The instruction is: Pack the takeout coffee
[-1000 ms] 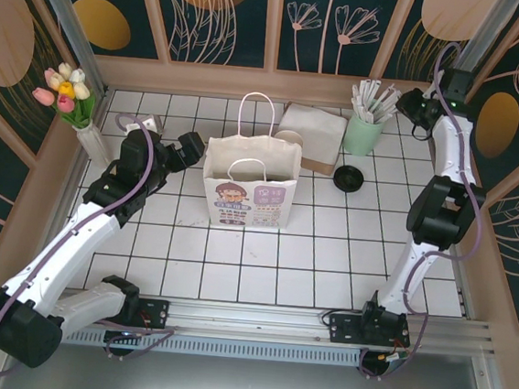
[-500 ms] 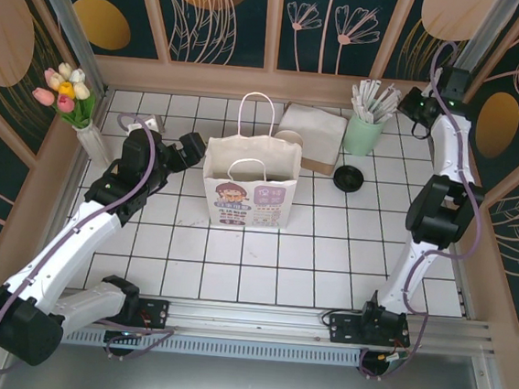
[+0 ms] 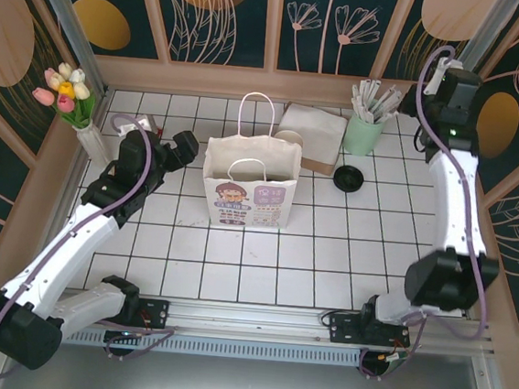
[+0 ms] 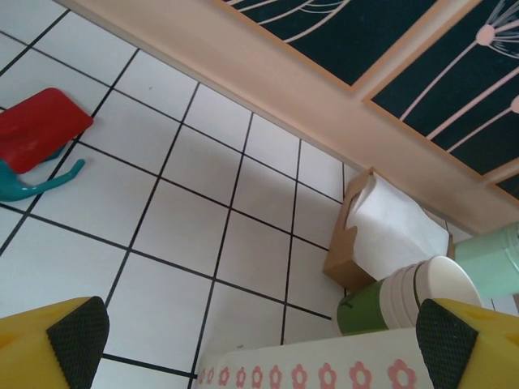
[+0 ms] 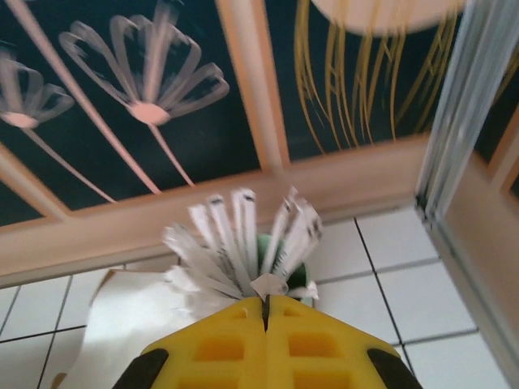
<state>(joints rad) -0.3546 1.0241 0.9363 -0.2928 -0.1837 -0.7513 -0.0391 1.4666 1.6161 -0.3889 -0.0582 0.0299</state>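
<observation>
The takeout coffee (image 4: 369, 312) is a small green cup with a cream rim. It stands just behind the white paper bag (image 3: 249, 189), and its rim (image 3: 290, 137) peeks over the bag's far edge. My left gripper (image 4: 259, 344) is open, hovering left of the bag (image 4: 324, 369) with nothing between its fingers; from above it (image 3: 179, 147) sits by the bag's left side. My right gripper (image 5: 266, 301) is shut high above the mint-green pot of straws (image 5: 276, 247), and a white wrapped straw tip (image 5: 274, 284) pokes out at its seam.
A brown napkin box (image 3: 314, 126) lies behind the bag, with the straw pot (image 3: 366, 124) to its right. A loose black lid (image 3: 348, 177) rests in front of the pot. A tulip vase (image 3: 75, 103) stands far left, near a red and teal tool (image 4: 40, 126).
The right arm has lifted and straightened, carrying its wrist up and back from the straw pot, and its jaws have closed. The left gripper has edged slightly left.
</observation>
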